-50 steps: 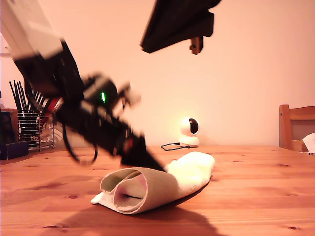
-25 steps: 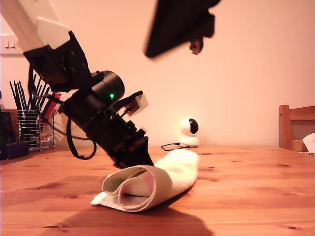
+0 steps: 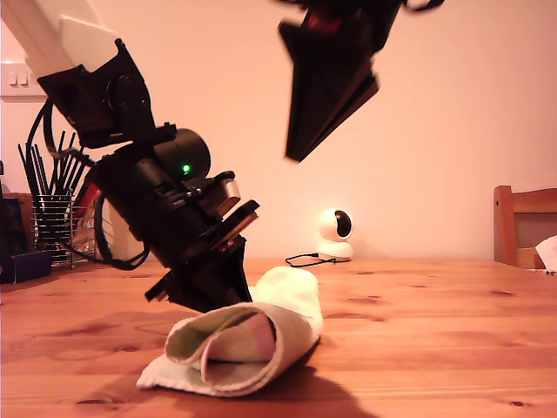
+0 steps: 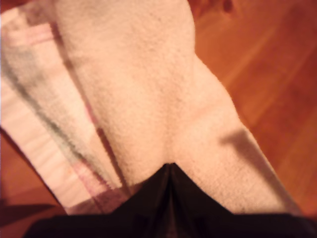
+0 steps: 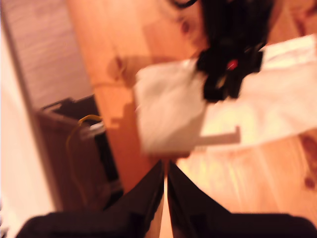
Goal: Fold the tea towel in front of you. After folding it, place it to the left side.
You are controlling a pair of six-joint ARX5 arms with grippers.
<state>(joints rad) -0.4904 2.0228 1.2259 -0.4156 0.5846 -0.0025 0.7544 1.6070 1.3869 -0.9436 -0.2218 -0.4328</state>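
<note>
The wooden table (image 3: 452,348) carries the tea towel (image 3: 235,344), rolled or folded into a loose bundle on the exterior view's left of centre. Its long axis runs from the open near end back toward the wall, away from the camera; the far end shows above and behind the roll. My first gripper (image 4: 169,166) is clenched on the tea towel, the jaws pressed together where the cloth puckers. My second gripper (image 5: 165,168) hangs high above the table, jaws drawn together with only a slit between, apparently holding nothing; that view is heavily blurred.
</note>
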